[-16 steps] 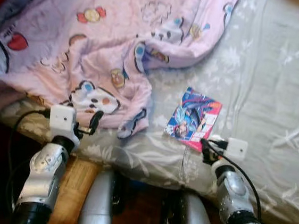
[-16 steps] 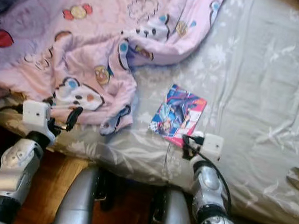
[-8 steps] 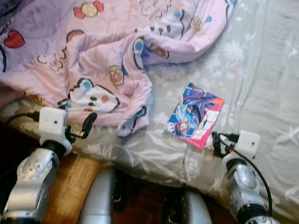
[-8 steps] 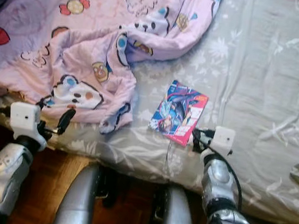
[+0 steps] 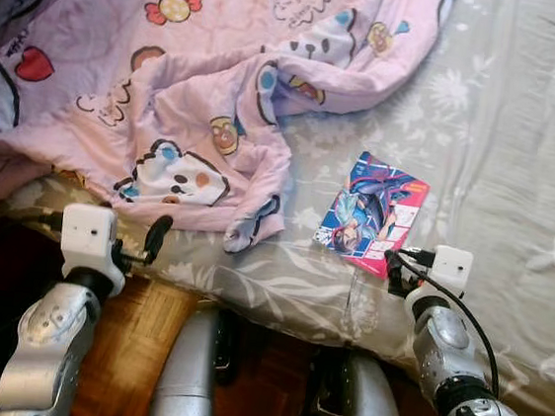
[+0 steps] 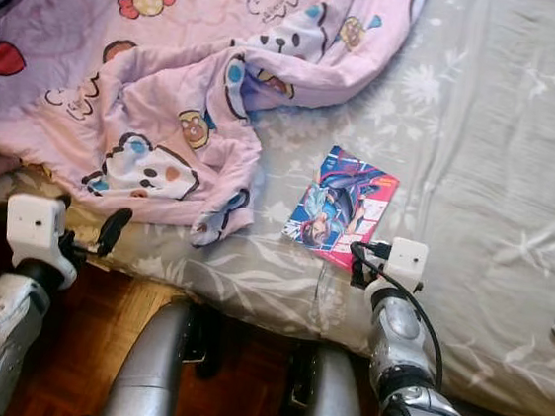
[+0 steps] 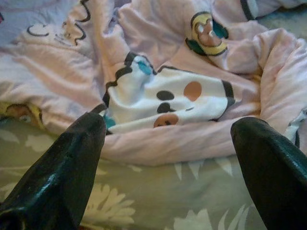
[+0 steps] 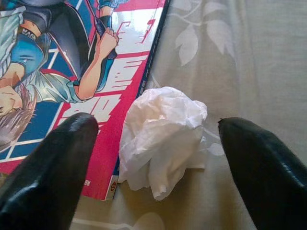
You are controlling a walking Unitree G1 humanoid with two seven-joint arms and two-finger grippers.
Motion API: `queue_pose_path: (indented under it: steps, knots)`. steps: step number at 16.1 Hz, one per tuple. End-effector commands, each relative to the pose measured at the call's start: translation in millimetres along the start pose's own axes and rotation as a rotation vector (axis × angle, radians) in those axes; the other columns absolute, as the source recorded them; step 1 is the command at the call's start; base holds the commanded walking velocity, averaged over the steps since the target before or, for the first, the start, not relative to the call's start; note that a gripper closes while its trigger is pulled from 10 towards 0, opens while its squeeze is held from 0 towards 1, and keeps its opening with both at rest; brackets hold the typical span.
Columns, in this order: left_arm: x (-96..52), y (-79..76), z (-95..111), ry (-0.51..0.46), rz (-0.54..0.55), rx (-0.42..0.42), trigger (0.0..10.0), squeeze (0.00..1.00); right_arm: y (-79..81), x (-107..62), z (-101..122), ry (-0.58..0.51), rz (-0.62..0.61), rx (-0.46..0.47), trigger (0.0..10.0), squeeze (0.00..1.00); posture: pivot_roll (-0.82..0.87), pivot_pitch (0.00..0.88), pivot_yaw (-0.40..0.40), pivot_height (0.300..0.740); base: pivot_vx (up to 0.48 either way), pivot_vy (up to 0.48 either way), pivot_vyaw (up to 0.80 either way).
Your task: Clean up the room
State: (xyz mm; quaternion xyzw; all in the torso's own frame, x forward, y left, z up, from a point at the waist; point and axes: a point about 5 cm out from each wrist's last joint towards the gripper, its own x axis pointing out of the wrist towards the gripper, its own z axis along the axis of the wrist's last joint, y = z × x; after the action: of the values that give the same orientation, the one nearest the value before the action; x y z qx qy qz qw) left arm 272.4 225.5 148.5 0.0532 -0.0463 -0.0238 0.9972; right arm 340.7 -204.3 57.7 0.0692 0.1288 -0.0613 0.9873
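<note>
On the grey floral bed sheet (image 5: 522, 144) we see a crumpled white tissue (image 8: 163, 139) against the edge of a comic book (image 5: 371, 213), between the spread fingers of our right gripper (image 8: 158, 158); our left gripper (image 7: 168, 158), also apart, faces the pink blanket (image 5: 171, 88).

The comic book (image 8: 72, 91) lying on the bed sheet (image 5: 522, 144) carries large white lettering on a red band along its cover, but the characters are cut off and upside down in the right wrist view and cannot be read. The pink blanket (image 5: 172, 78), at ten o'clock from the book, bears cartoon pictures and also some printed words.
</note>
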Motion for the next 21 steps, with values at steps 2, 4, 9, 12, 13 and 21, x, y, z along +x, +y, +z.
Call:
queue_pose_path:
  steps: [2,4,9,12,13,21]
  knots:
    - [-10.9,8.0,-6.2,0.04,0.029,-0.003,10.0,0.0,-7.8,-9.8,-26.1,0.087,-0.029,0.014,0.0,0.0,0.28,0.706,0.022,0.652,0.0,0.0,0.0]
    - [-18.0,12.3,-7.5,0.055,0.05,-0.001,10.0,0.0,-10.7,-12.1,-30.1,0.096,-0.036,0.01,0.0,0.0,0.29,0.713,0.023,0.652,0.0,0.0,0.0]
    - [-27.2,20.4,-7.5,0.074,0.081,0.009,10.0,0.0,-11.1,-13.2,-31.6,0.09,-0.036,0.024,0.0,0.0,0.3,0.713,0.029,0.652,0.0,0.0,0.0]
    - [-31.0,26.3,-7.5,0.085,0.089,0.023,10.0,0.0,-9.9,-13.7,-32.1,0.08,-0.039,0.048,0.0,0.0,0.31,0.708,0.038,0.652,0.0,0.0,0.0]
    - [-31.4,26.9,-7.4,0.087,0.091,0.025,10.0,0.0,-10.1,-14.2,-33.0,0.081,-0.038,0.048,0.0,0.0,0.31,0.707,0.039,0.652,0.0,0.0,0.0]
    - [-33.2,27.5,-7.8,0.093,0.087,0.035,10.0,0.0,-8.6,-15.0,-34.1,0.073,-0.028,0.069,0.0,0.0,0.32,0.702,0.041,0.652,0.0,0.0,0.0]
